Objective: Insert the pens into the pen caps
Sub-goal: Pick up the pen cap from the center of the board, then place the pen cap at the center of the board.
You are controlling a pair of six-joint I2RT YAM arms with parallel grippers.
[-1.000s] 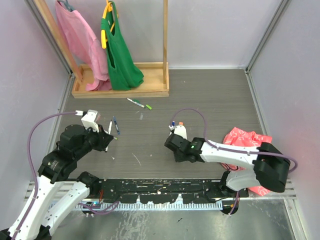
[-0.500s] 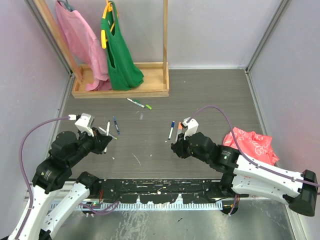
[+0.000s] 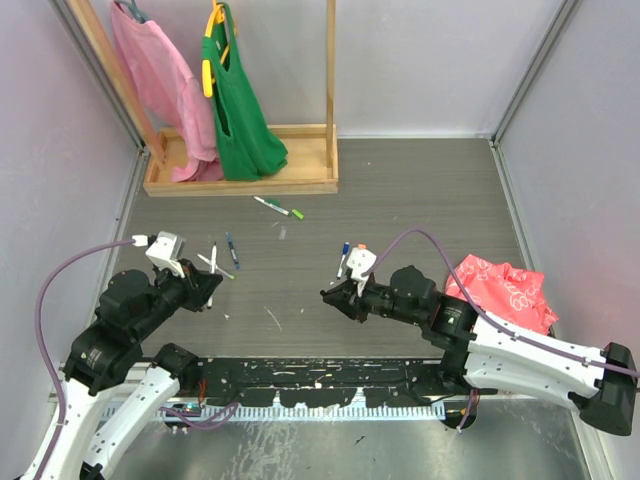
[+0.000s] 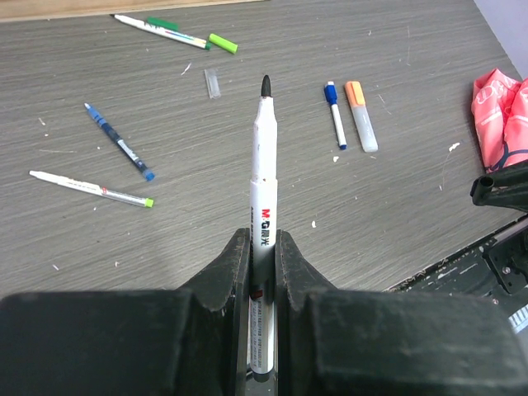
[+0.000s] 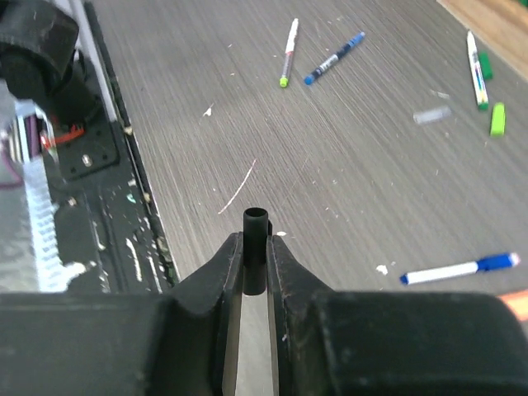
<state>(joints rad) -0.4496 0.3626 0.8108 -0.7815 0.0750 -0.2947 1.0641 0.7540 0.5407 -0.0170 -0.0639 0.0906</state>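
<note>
My left gripper (image 4: pixel 263 243) is shut on a white-and-grey marker pen (image 4: pixel 264 173) whose bare black tip points forward, off the table. My right gripper (image 5: pixel 256 241) is shut on a short black pen cap (image 5: pixel 256 221), its open end facing away from the jaws. In the top view the left gripper (image 3: pixel 205 285) and the right gripper (image 3: pixel 328 296) face each other, well apart. Loose on the table lie a blue pen (image 4: pixel 120 142), a white pen with a light green end (image 4: pixel 91 188), a blue-capped pen (image 4: pixel 336 115), an orange marker (image 4: pixel 361 115), a green pen (image 4: pixel 161 25) and a light green cap (image 4: pixel 223 43).
A wooden rack (image 3: pixel 240 180) with pink and green clothes stands at the back left. A red-pink bag (image 3: pixel 500 290) lies at the right. A black rail (image 3: pixel 320 380) runs along the near edge. A small clear piece (image 4: pixel 213 82) and white scraps lie about.
The right arm has changed posture and its gripper, holding the black cap, has moved left toward the left gripper. The left gripper has drawn slightly back with the pen.
</note>
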